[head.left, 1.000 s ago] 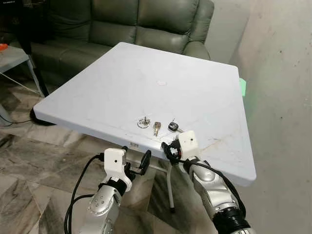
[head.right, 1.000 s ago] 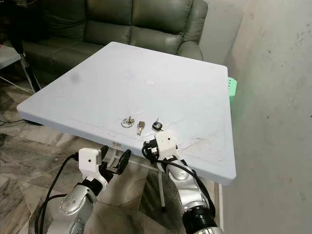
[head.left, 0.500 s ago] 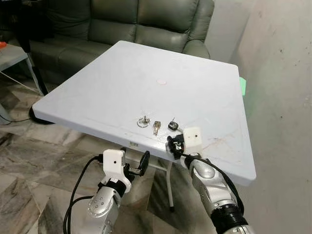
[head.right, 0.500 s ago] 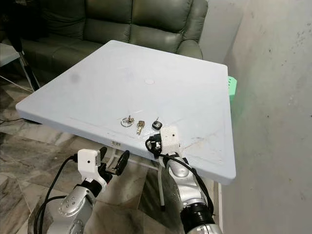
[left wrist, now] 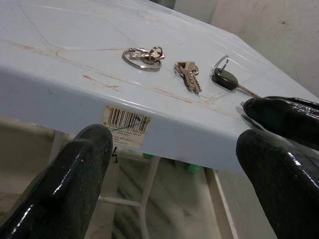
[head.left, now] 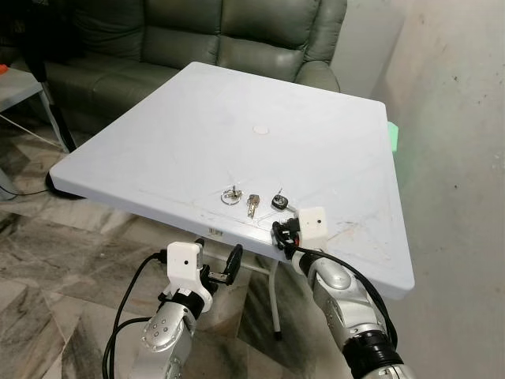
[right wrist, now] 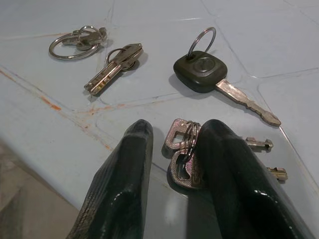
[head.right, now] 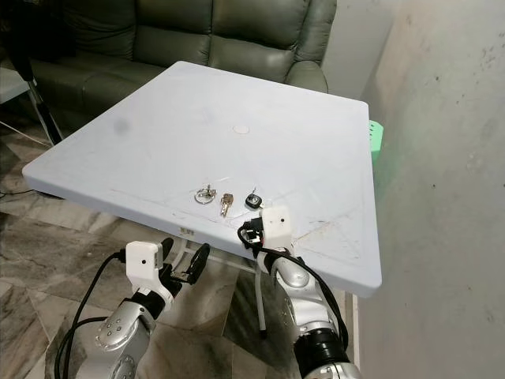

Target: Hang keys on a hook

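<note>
Three loose items lie in a row near the front edge of the white table (head.left: 158,134): a key ring with a clasp (head.left: 231,194), a small silver key (head.left: 252,205) and a black-headed car key (head.left: 279,202). My right gripper (head.left: 282,234) rests on the table edge just in front of the car key. In the right wrist view its fingers (right wrist: 129,164) stand open on either side of a bunch of silver keys on a ring (right wrist: 183,154), and the ring lies against one finger. My left gripper (head.left: 225,268) hangs open below the table edge, holding nothing.
A green sofa (head.left: 229,39) stands behind the table and a rough wall (head.left: 458,118) runs along the right. A small table (head.left: 16,87) is at far left. The table leg (head.left: 274,300) stands on marble floor between my arms. A green object (head.left: 393,136) sits by the wall.
My right gripper has turned at the wrist and shifted slightly to the right along the table edge. The left arm has hardly moved. The camera shifted slightly.
</note>
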Motion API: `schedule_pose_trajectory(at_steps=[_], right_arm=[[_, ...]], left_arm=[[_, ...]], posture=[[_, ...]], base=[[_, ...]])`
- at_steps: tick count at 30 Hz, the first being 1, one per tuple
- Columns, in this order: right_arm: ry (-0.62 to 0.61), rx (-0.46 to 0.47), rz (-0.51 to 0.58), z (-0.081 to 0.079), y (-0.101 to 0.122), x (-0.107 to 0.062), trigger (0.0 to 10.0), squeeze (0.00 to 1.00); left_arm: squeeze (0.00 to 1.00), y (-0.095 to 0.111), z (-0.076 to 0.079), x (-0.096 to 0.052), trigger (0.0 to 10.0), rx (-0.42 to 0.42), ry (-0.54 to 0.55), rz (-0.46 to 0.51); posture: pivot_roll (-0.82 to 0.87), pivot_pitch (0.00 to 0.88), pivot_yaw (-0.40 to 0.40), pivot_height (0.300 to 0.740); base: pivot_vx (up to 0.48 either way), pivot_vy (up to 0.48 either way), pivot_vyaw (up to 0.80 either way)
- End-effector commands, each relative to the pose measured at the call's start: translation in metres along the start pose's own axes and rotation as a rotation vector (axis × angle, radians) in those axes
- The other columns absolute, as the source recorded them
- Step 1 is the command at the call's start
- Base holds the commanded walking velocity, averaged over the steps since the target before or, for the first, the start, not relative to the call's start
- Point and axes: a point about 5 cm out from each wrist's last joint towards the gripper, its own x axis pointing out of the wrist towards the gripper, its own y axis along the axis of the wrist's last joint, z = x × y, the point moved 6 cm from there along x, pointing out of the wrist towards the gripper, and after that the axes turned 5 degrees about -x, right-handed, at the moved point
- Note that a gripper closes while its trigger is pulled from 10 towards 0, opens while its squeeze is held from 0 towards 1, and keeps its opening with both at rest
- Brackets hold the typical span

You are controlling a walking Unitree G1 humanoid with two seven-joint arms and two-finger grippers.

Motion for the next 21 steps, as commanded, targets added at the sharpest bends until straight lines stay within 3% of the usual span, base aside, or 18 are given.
schedule_pose_trajectory(at_steps=[1,9,10,11,12,13,19,20,21], right_arm=[[0.008,0.011,0.015,0.0037,0.0025,-0.0012,10.0,0.0],[-0.003,0.014,0.028,0.0081,0.0039,-0.002,10.0,0.0],[-0.012,0.027,0.041,0.0101,0.0059,-0.0025,4.4,0.0],[-0.012,0.027,0.041,0.0101,0.0059,-0.0025,4.4,0.0],[-0.018,0.035,0.051,0.0118,0.0072,-0.0029,1.7,0.0],[-0.022,0.032,0.049,0.0126,0.007,-0.0028,0.0,0.0],[-0.02,0.026,0.046,0.0121,0.0064,-0.0022,0.0,0.0],[-0.007,0.018,0.052,0.0101,0.0071,-0.0024,0.7,0.0],[-0.004,0.015,0.05,0.0096,0.0069,-0.0025,0.7,0.0]], left_arm=[[0.0,0.0001,0.0113,0.0023,10.0,-0.01,-0.026,0.001],[0.0,0.0003,0.0126,0.0039,10.0,-0.014,-0.029,0.002],[0.0,0.0004,0.0129,0.004,10.0,-0.011,-0.031,0.003],[0.0,0.0004,0.0129,0.004,10.0,-0.011,-0.031,0.003],[0.0,0.0003,0.0133,0.0044,10.0,-0.011,-0.032,0.004],[0.0,0.0003,0.0135,0.0046,10.0,-0.011,-0.032,0.004],[0.0,0.0007,0.0138,0.0048,10.0,-0.013,-0.032,0.006],[0.0,0.0005,0.0139,0.0051,10.0,-0.012,-0.032,0.005],[0.0,0.0004,0.0139,0.0051,10.0,-0.012,-0.032,0.005]], posture=[[0.04,0.105,-0.114,0.74],[0.04,0.102,-0.115,0.74],[0.04,0.102,-0.115,0.74],[0.04,0.102,-0.115,0.74],[0.04,0.099,-0.115,0.74],[0.04,0.099,-0.115,0.74],[0.04,0.094,-0.116,0.74],[0.04,0.094,-0.116,0.74],[0.04,0.094,-0.116,0.74]], base=[[0.0,0.0,0.0],[0.0,0.0,0.0],[0.0,0.0,0.0],[0.0,0.0,0.0],[0.0,0.0,0.0],[0.0,0.0,0.0],[0.0,0.0,0.0],[0.0,0.0,0.0],[0.0,0.0,0.0]])
